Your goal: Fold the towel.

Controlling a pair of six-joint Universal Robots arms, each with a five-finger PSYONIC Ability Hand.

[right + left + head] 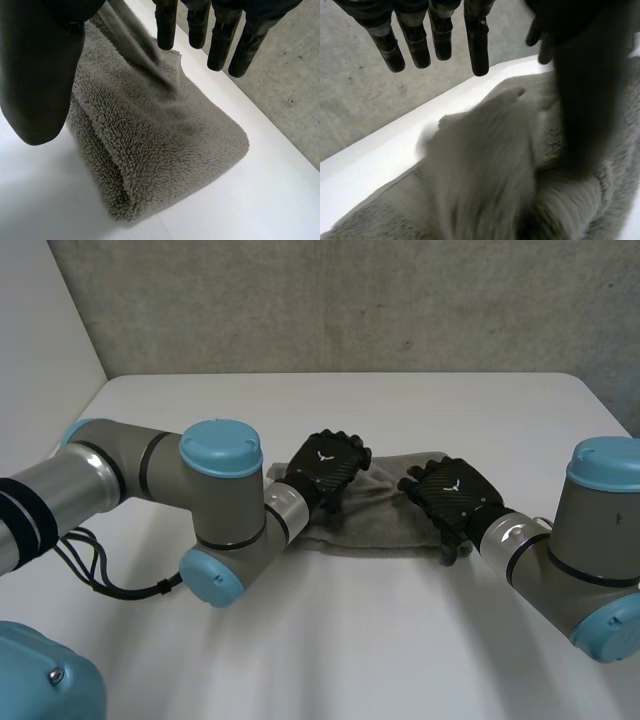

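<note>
Shows a folded grey towel (385, 512) lying on a smooth white tabletop (350, 640), around the middle, between two black robot hands. Runs with its long axis across the tabletop from the robot's left to its right, one short end pointing toward each arm. Looks like thick terry: looped, nubbly pile, soft rounded folds, layers stacked double along one long side, and a corner puffed round like a cushion in the right wrist view. Places the left hand (325, 468) palm down over the towel's left end, its back patterned like a hard woven shell, at the end of a grey arm with light-blue caps. Finds its fingers (479, 45) straight and slightly spread in the left wrist view, tips clear above the cloth, thumb (585, 100) low over the pile, pinching nothing. Catches a blurred hump of towel standing up beneath that palm. Places the right hand (455, 495) over the towel's right end. Finds its fingers (220, 47) straight as well, side by side with small gaps, hanging above the cloth and held wide apart from the thumb (40, 75), with a thin flap of towel rising toward the palm between them. Backs everything with a rough grey concrete wall (350, 300).
</note>
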